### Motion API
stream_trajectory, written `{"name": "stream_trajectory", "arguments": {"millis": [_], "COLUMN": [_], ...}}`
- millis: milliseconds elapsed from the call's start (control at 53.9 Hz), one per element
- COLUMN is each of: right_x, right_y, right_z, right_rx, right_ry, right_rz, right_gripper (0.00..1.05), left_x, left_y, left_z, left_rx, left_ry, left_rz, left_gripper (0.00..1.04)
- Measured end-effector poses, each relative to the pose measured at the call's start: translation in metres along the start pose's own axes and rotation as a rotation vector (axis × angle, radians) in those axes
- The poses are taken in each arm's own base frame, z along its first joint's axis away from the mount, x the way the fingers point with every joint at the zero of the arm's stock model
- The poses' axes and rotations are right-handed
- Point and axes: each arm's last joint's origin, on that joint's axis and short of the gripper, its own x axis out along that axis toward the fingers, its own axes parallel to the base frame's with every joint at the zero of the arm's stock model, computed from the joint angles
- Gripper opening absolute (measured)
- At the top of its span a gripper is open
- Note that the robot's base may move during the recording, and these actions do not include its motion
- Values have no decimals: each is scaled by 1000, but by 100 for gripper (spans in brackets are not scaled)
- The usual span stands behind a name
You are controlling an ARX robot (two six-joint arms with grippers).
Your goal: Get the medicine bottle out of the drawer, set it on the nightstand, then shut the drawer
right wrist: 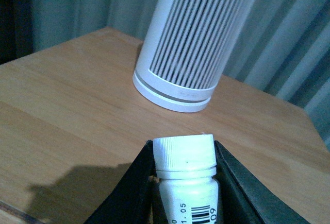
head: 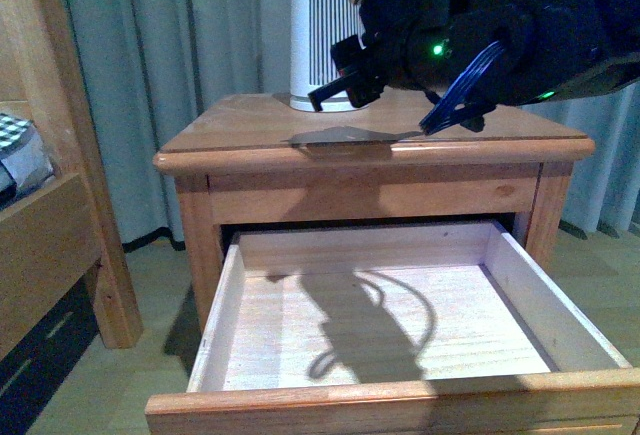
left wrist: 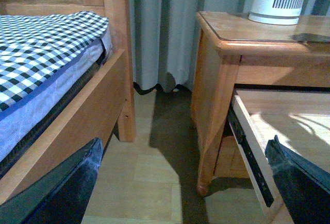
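Nearest us, the upper honey-wood drawer (head: 400,392) stands open, with only a shadow showing on its pale interior. Low beside it, our left pincer (left wrist: 180,188) hangs with jaws spread, holding nothing. Over the honey-brown wooden desk (head: 250,125), our right pincer (right wrist: 184,154) is clenched on the small white medicine bottle (right wrist: 184,180) with a dark-printed label. The bottle's long axis runs along the fingers, cap pointing toward the tall white ribbed cylinder (head: 320,45) behind. The desk top lies below it, so we judge that setting it down falls to the right arm.
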Motion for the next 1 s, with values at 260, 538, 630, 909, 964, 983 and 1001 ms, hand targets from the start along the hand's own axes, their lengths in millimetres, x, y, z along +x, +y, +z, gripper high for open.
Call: {"name": "stream_trajectory", "arguments": {"millis": [260, 538, 630, 909, 964, 983, 1001], "right_x": [12, -77, -136, -255, -265, -268, -270], "right_y": [-5, -33, -38, -1, 10, 14, 17], "right_z": [-2, 38, 33, -83, -105, -113, -121], "right_rx": [-40, 245, 391, 691, 701, 702, 702], "right_ry": [-28, -72, 1, 483, 565, 596, 627], "right_rz": [-50, 35, 102, 270, 278, 280, 279], "right_gripper": [73, 98, 89, 37, 28, 25, 21], "left_x": [0, 0, 0, 0, 0, 0, 0], "left_y": [0, 0, 0, 0, 0, 0, 0], "left_z": [0, 0, 0, 0, 0, 0, 0], "left_rx": [0, 0, 0, 0, 0, 0, 0], "left_ry": [0, 0, 0, 0, 0, 0, 0], "left_rz": [0, 0, 0, 0, 0, 0, 0], "left_gripper": [98, 98, 98, 98, 98, 98, 98]}}
